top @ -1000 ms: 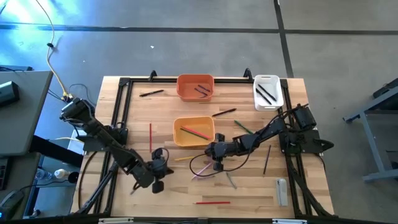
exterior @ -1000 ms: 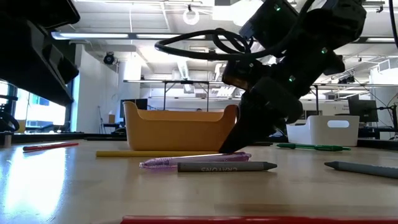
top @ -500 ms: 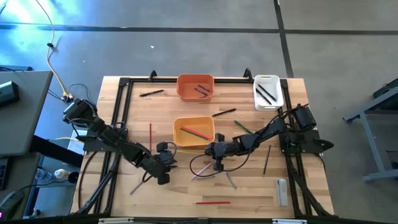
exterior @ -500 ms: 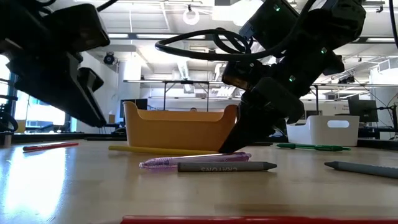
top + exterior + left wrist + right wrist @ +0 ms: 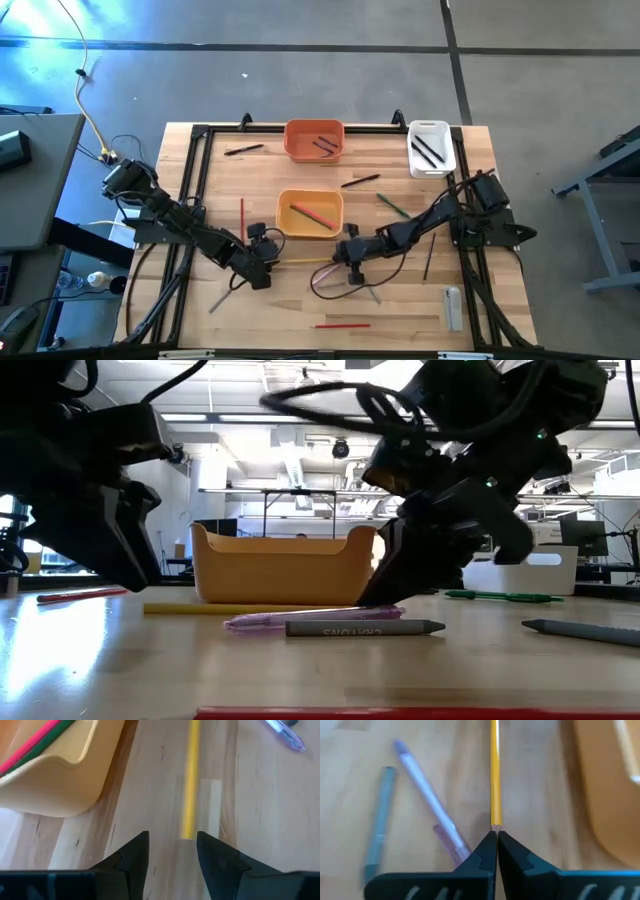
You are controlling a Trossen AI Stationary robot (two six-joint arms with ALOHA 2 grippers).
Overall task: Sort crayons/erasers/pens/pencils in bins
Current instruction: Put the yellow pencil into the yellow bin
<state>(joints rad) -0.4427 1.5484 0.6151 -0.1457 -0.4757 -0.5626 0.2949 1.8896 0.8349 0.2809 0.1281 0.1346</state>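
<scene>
High view: yellow pencil (image 5: 305,261) between parted left fingers (image 5: 272,262) and clenched right fingers (image 5: 338,258) holding its tip, beside yellow-orange bin (image 5: 310,230).

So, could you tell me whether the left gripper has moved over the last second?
Yes. In the high view the left gripper has moved up, closer to the yellow-orange bin, near the yellow pencil.

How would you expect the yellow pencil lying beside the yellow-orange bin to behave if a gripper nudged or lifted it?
The yellow pencil looks thin, straight and rigid, so it should stay stiff and feel light. Lying flat on smooth wood, it probably rolls or slides if nudged sideways. Pinched at its tip, where the right gripper sits shut, it would likely droop or pivot.
</scene>
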